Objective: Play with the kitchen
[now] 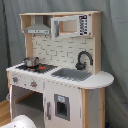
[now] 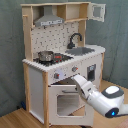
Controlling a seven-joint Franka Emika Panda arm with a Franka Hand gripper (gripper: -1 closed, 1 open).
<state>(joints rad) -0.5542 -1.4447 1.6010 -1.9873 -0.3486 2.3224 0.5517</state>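
The kitchen (image 1: 60, 75) (image 2: 60, 60) is a tall white and light-wood toy unit, seen in both exterior views. It has a black faucet (image 1: 84, 59) (image 2: 75, 39) over a grey sink (image 1: 74, 74) (image 2: 83, 50). A small metal pot (image 1: 31, 62) (image 2: 46, 56) stands on the stove, and a grey range hood (image 1: 38, 29) (image 2: 50, 20) hangs above. In the second exterior view my white arm (image 2: 107, 100) reaches in from the lower right. My gripper (image 2: 76, 79) is at the top edge of the windowed oven door (image 2: 67, 103), just below the knobs (image 2: 74, 69).
A microwave-style cabinet (image 1: 70, 25) (image 2: 97, 11) sits in the upper shelf. A grey curtain hangs behind the kitchen and the floor is wood (image 2: 20, 120). A white rounded part of the arm (image 1: 21, 122) shows at the first exterior view's bottom left.
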